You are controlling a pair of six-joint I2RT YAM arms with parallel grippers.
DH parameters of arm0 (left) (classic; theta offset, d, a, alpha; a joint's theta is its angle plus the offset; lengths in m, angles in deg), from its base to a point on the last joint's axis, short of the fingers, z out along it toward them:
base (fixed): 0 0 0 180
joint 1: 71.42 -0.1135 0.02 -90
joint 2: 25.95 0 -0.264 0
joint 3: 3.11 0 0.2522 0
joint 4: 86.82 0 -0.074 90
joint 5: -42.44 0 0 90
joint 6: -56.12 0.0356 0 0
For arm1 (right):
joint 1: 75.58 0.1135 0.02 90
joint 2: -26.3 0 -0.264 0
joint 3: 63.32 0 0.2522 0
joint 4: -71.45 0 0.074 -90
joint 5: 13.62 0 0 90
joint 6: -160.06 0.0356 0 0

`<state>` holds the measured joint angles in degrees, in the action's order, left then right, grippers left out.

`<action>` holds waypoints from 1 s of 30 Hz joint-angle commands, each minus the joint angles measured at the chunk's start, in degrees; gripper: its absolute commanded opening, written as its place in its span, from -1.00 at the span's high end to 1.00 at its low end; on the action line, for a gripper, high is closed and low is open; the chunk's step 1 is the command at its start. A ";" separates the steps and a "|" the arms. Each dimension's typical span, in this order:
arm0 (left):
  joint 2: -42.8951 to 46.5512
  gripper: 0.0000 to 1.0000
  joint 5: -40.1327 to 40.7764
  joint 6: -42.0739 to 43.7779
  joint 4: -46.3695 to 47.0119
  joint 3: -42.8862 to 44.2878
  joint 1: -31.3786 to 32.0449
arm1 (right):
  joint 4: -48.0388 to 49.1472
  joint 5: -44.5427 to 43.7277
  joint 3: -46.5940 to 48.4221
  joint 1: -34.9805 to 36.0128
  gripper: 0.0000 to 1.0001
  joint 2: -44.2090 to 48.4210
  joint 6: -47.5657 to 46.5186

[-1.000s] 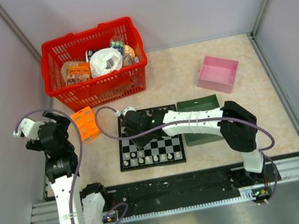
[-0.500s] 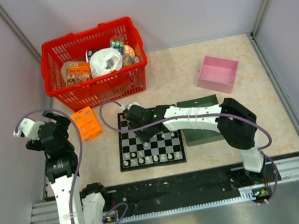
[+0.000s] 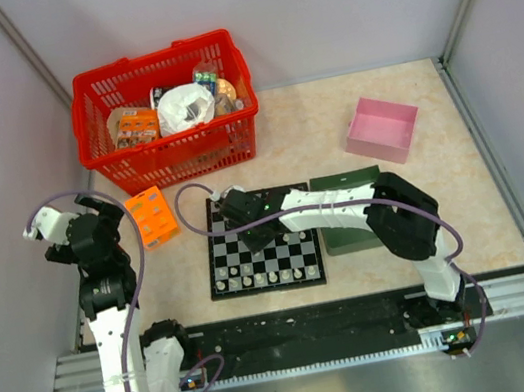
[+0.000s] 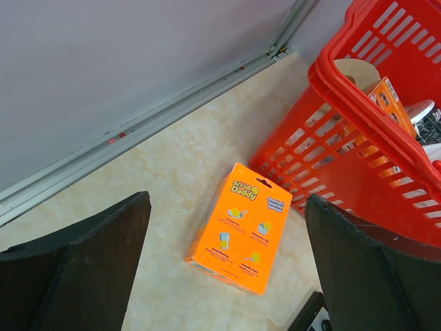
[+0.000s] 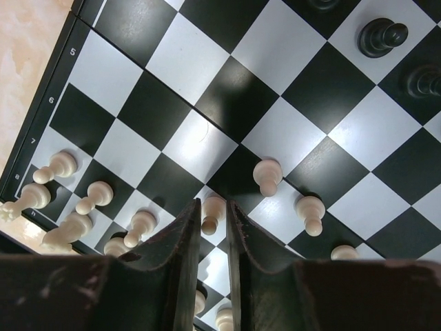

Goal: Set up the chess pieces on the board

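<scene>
The checkered board (image 3: 215, 265) lies in the middle of the table. White chess pieces (image 3: 272, 277) stand in its near rows. My right gripper (image 3: 239, 222) reaches over the board's left half. In the right wrist view its jaws (image 5: 213, 203) stand close together around a white pawn (image 5: 212, 210) just above the board (image 5: 227, 89). Other white pawns (image 5: 267, 176) stand beside it, and a black pawn (image 5: 382, 36) stands further off. My left gripper (image 3: 104, 230) is wide open and empty, off the board to the left, and it also shows in the left wrist view (image 4: 226, 200).
An orange box (image 3: 150, 218) lies left of the board, to the right of my left gripper (image 4: 241, 227). A red basket (image 3: 153, 68) full of goods stands at the back left. A dark green tray (image 3: 351, 180) sits right of the board. A pink box (image 3: 382, 129) is at the back right.
My right gripper has moved down a little toward the board, and the arm has moved with it. The left arm has not moved.
</scene>
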<state>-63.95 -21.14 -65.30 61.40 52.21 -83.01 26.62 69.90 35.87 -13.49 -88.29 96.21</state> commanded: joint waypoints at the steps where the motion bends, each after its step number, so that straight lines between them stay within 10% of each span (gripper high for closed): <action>1: 0.21 -0.97 0.13 0.04 2.46 0.45 -0.27 | 1.10 -0.11 1.23 -0.12 0.59 -0.64 0.04; 30: 0.21 -0.98 -0.66 -0.48 2.82 -0.25 -0.27 | 0.13 1.03 -2.63 3.13 0.80 2.35 1.71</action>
<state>-63.97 -21.18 -65.36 61.42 52.21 -83.01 27.78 70.44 34.42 -11.72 -87.98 96.72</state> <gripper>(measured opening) 0.987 0.112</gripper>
